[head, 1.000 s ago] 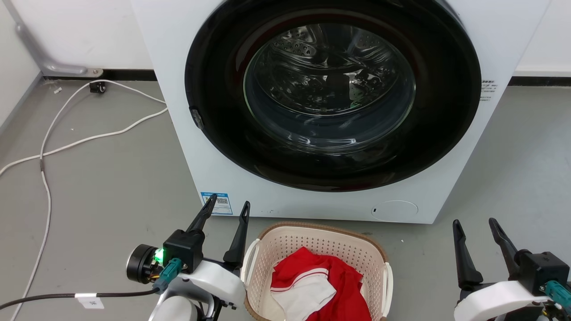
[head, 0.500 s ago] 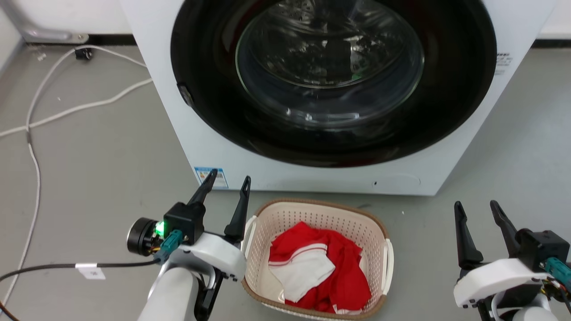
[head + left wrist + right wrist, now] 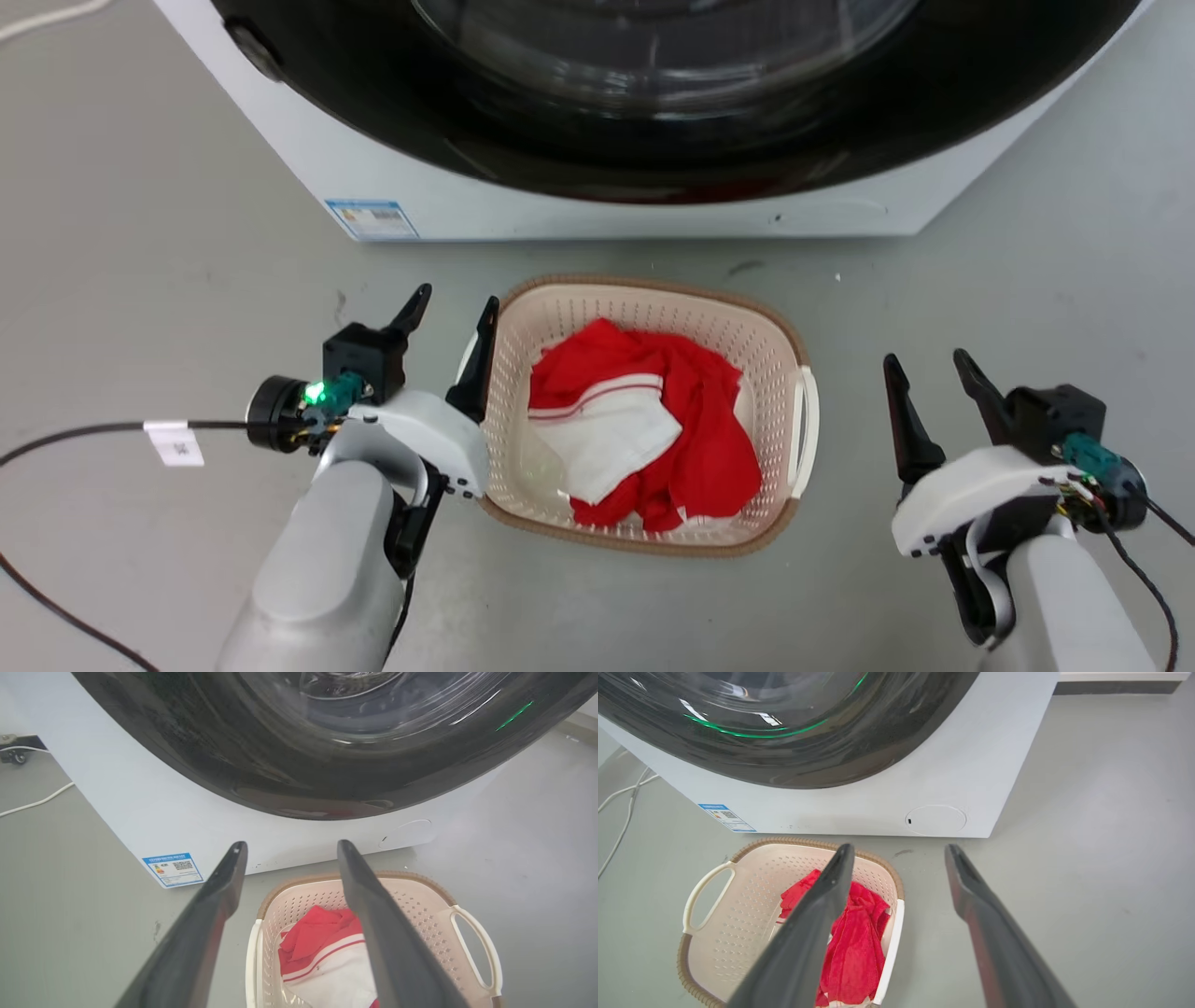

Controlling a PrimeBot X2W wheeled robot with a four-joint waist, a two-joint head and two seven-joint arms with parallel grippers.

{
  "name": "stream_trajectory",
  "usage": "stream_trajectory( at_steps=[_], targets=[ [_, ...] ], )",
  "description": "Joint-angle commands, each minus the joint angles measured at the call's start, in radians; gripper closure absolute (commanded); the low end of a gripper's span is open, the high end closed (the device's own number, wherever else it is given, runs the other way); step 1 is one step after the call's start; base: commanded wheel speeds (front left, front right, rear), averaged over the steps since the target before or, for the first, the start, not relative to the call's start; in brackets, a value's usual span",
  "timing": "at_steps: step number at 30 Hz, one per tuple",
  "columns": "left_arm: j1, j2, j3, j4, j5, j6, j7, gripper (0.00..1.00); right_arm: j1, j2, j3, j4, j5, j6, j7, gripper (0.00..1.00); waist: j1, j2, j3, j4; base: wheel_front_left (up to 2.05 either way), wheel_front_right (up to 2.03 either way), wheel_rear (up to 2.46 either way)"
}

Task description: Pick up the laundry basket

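laundry area | front-load washer [image 3: 653,112] on grey floor [image 3: 140,233] | clothes-filled laundry basket [image 3: 653,299]

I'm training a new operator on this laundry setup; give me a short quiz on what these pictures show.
1. True or false: the left gripper is shut on the laundry basket.
2. What lies in the basket? A) red and white clothes B) blue towels C) nothing
3. Fill in: the basket stands on the floor in front of the ____.
Key: 1 false, the left gripper is open; 2 A; 3 washer.
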Motion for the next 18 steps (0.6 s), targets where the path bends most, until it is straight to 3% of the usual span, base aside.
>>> stream_trajectory(
  at_steps=[1,18],
  targets=[
    [-0.038,0.012,-0.011,0.025,-0.014,-0.002,-0.002,0.0,-0.043,0.0,0.01,0.037,0.004,0.0,-0.007,0.0,-0.0002,0.0,0.094,-0.024,0.0,0.0,0.0],
    [-0.309,0.125,-0.241,0.347,-0.259,-0.002,0.086,0.0,-0.366,0.0,0.158,0.511,0.116,0.0,-0.062,0.0,-0.0002,0.0,0.3,-0.08,0.0,0.0,0.0]
  ],
)
